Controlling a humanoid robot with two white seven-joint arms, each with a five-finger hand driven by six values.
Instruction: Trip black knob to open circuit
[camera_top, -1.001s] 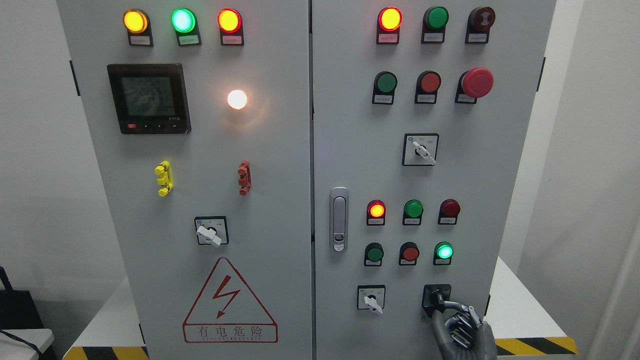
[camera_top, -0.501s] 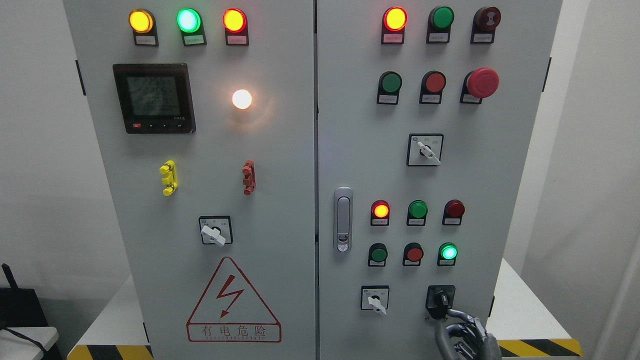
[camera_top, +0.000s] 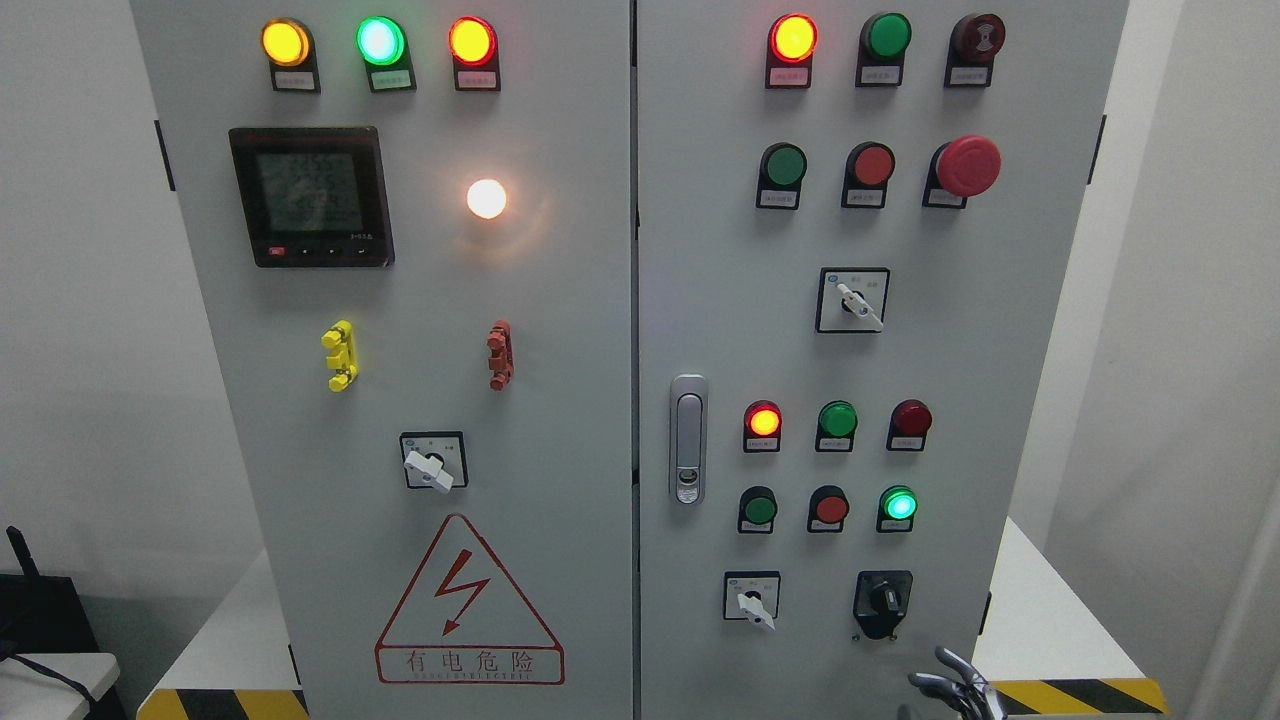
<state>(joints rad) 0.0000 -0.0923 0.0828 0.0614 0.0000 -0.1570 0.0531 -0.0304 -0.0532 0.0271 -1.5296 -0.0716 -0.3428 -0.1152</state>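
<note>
Right hand (camera_top: 955, 688) fingertips low, apart from black knob (camera_top: 884, 600), grey cabinet (camera_top: 600, 400)

A red-outlined triangular warning sign (camera_top: 469, 600) with a lightning bolt, low on the grey cabinet's left door (camera_top: 560, 300), reads "有电危险". The small labels under the lamps are too small to read.

- Plain white wall (camera_top: 80, 300) on the left, evenly lit, soft shadow toward its lower part.
- White wall (camera_top: 1200, 350) on the right, with a vertical corner line running down it.
- White platform (camera_top: 1050, 620) along the bottom, yellow-black hazard stripe (camera_top: 1080, 692) on its front edge.
- Dark object (camera_top: 40, 610) in lower left corner, above a white surface (camera_top: 50, 680) with a black cable across it.
</note>
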